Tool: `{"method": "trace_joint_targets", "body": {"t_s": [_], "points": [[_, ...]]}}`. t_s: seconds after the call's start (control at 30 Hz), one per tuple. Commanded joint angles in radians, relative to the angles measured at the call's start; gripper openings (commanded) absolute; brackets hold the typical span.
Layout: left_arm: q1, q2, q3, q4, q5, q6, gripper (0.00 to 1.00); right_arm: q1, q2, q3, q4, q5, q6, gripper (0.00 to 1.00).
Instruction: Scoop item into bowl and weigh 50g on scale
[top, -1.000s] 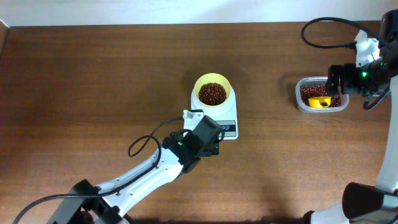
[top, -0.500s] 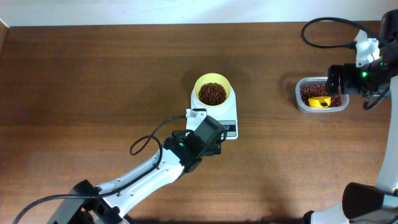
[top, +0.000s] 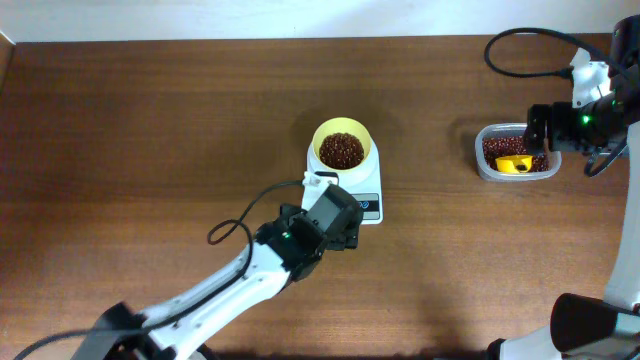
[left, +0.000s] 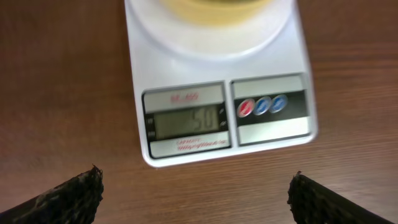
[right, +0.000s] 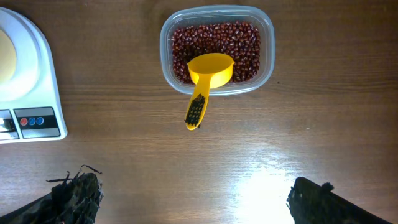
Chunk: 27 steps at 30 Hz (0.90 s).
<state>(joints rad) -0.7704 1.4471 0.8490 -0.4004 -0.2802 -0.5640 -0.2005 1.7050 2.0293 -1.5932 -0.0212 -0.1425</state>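
From the overhead camera I saw the scale (top: 366, 192) sitting near the middle of the table (top: 150, 120), with the bowl (top: 320, 140) resting on its platform at the 12 o'clock end. The beans (top: 342, 150) lay in a maroon heap inside the bowl, below its rim.

My left gripper (left: 196, 182) hung just off the scale's 6 o'clock edge. Its jaws were spread wide with only bare wood between them, and it carried nothing. Through its wrist camera I looked straight down on the display (left: 185, 122). The digits were soft, but they looked like 50. The round red and blue buttons (left: 262, 106) sat at 3 o'clock from the display.

Well apart from the scale, at its 3 o'clock, stood the clear container (right: 268, 59), holding the bean supply (right: 242, 46). The yellow scoop (right: 208, 71) rested in it, cup on the beans and handle running out over the rim toward 7 o'clock, the handle's end hanging over the table.

My right gripper (right: 196, 183) was above the table at 6 o'clock from the container in its own view. Its jaws were parted wide and empty, and it touched neither the scoop nor the container.
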Motion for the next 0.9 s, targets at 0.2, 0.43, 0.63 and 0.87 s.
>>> {"method": "trace_joint_targets", "body": {"t_s": [0.2, 0.43, 0.63, 0.87], "points": [[0.232, -0.473, -0.242, 0.129, 0.221, 0.223, 0.99, -0.005, -0.012, 0.018, 0.000, -0.009, -0.008, 0.99], [0.527, -0.896, -0.524, 0.362, 0.411, 0.321, 0.99, -0.005, -0.012, 0.018, 0.000, -0.009, -0.008, 0.99], [0.707, -1.080, -0.602, 0.411, 0.496, 0.379, 0.99, -0.005, -0.012, 0.018, 0.000, -0.009, -0.008, 0.99], [0.771, -1.246, -0.840, 0.682, 0.509, 0.372, 0.99, -0.005, -0.012, 0.018, 0.000, -0.009, -0.008, 0.99]]}}
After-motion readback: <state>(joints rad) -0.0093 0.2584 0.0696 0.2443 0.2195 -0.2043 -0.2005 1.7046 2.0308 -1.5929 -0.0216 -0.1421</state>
